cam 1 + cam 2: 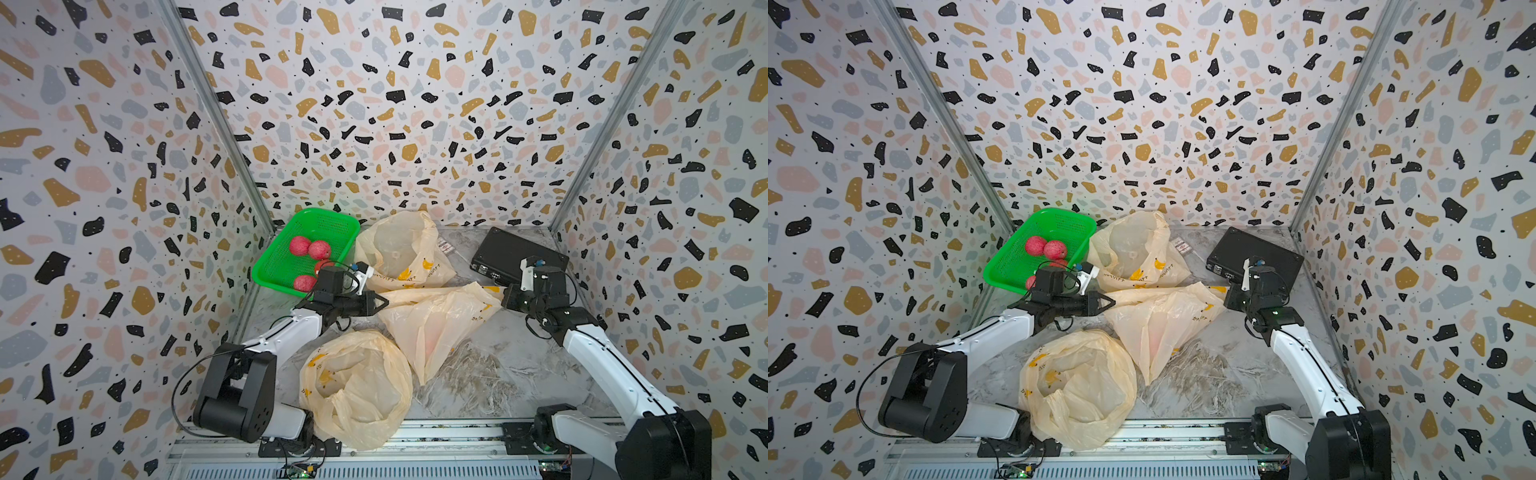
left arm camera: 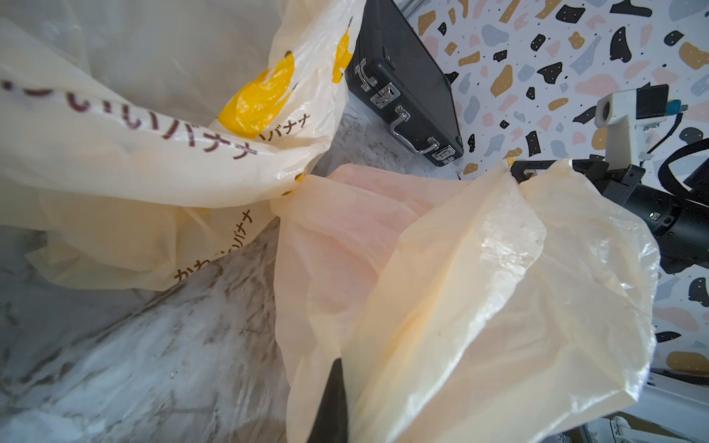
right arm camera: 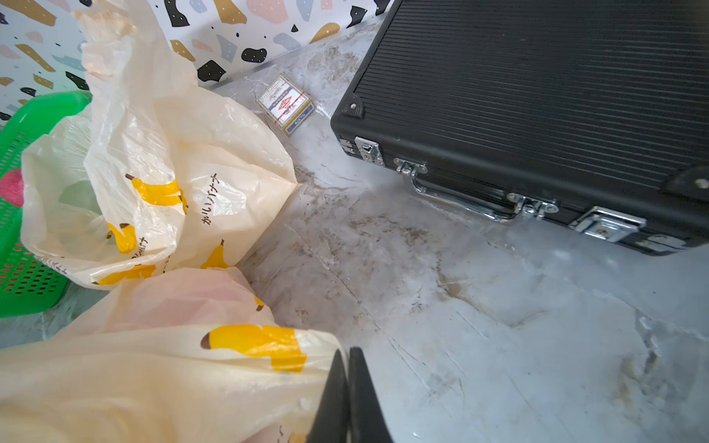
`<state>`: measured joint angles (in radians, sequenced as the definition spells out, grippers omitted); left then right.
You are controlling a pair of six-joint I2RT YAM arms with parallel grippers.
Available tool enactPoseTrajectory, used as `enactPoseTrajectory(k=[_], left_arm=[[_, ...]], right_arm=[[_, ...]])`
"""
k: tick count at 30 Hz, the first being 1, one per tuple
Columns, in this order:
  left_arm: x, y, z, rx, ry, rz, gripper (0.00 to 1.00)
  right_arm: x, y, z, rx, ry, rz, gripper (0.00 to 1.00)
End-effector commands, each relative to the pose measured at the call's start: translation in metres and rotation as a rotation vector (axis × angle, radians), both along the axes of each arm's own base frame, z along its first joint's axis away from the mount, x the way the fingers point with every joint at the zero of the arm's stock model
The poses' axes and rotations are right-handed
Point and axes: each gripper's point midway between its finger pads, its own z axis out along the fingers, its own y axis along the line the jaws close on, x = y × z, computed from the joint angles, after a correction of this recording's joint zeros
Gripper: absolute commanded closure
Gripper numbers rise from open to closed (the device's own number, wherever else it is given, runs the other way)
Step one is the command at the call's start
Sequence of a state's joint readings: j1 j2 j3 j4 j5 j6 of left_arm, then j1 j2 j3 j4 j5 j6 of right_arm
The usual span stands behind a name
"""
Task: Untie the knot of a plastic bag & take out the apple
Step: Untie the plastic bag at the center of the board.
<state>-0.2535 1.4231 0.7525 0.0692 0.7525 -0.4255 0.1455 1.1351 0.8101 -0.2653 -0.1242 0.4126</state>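
Cream plastic bag (image 1: 432, 328) with banana print is hanging stretched between my two grippers, its lower end resting on the bench (image 1: 498, 374). My left gripper (image 1: 385, 302) is clamping one upper corner; my right gripper (image 1: 503, 296) is pinching the opposite corner. A pink shape (image 1: 432, 340) is showing through the film. Two similar bags are lying alongside, the rear bag (image 1: 399, 249) and the near bag (image 1: 357, 386). A green basket (image 1: 272, 270) holding red fruit (image 1: 300, 245) is sitting beyond my left gripper, a black case (image 1: 503, 249) beyond my right.
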Motion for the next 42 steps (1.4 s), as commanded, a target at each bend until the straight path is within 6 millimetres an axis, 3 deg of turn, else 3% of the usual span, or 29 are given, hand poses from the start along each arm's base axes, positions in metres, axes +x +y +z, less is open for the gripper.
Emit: enactPoseTrajectory(k=[1,4,6,10,12,14,16,18,22,25,29,32,37,39,42], left_arm=[[0.016,0.004,0.012,-0.001,-0.071,0.087,1.0],[0.015,-0.001,0.02,-0.008,-0.083,0.095,1.0],[0.017,-0.004,0.026,-0.02,-0.092,0.11,1.0],[0.016,-0.012,0.03,-0.015,-0.091,0.124,1.0],[0.017,-0.014,0.032,-0.019,-0.096,0.141,1.0],[0.017,-0.014,0.034,-0.019,-0.099,0.153,1.0],[0.019,-0.013,0.035,-0.023,-0.096,0.172,1.0],[0.02,-0.014,0.036,-0.027,-0.094,0.186,1.0],[0.022,-0.016,0.037,-0.032,-0.093,0.202,1.0],[0.023,-0.015,0.035,-0.032,-0.082,0.218,1.0],[0.028,-0.012,0.033,-0.034,-0.082,0.255,1.0],[0.033,-0.011,0.032,-0.042,-0.078,0.284,1.0],[0.043,-0.008,0.028,-0.083,-0.067,0.348,1.0],[0.048,-0.01,0.027,-0.125,-0.071,0.372,1.0],[0.056,-0.029,0.03,-0.197,-0.084,0.337,1.0]], right_arm=[[0.013,0.006,0.027,0.024,-0.03,0.074,0.94],[0.0,0.03,0.059,0.111,-0.042,0.2,0.52],[-0.012,0.039,0.084,0.148,-0.07,0.25,0.33],[-0.03,0.044,0.124,0.155,-0.132,0.288,0.24],[-0.031,0.052,0.141,0.163,-0.159,0.325,0.25],[-0.027,0.073,0.143,0.196,-0.117,0.409,0.31],[-0.027,0.103,0.132,0.197,-0.056,0.519,0.39],[-0.03,0.135,0.11,0.188,0.017,0.626,0.41],[-0.045,0.17,0.057,0.146,0.154,0.747,0.44],[-0.079,0.174,0.034,0.15,0.254,0.802,0.53],[-0.146,0.164,0.01,0.064,0.371,0.869,0.56],[-0.169,0.154,-0.019,0.009,0.454,0.838,0.6],[-0.173,0.158,-0.064,-0.004,0.5,0.795,0.62],[-0.162,0.162,-0.085,-0.041,0.51,0.777,0.64],[-0.137,0.174,-0.097,-0.068,0.448,0.75,0.66]])
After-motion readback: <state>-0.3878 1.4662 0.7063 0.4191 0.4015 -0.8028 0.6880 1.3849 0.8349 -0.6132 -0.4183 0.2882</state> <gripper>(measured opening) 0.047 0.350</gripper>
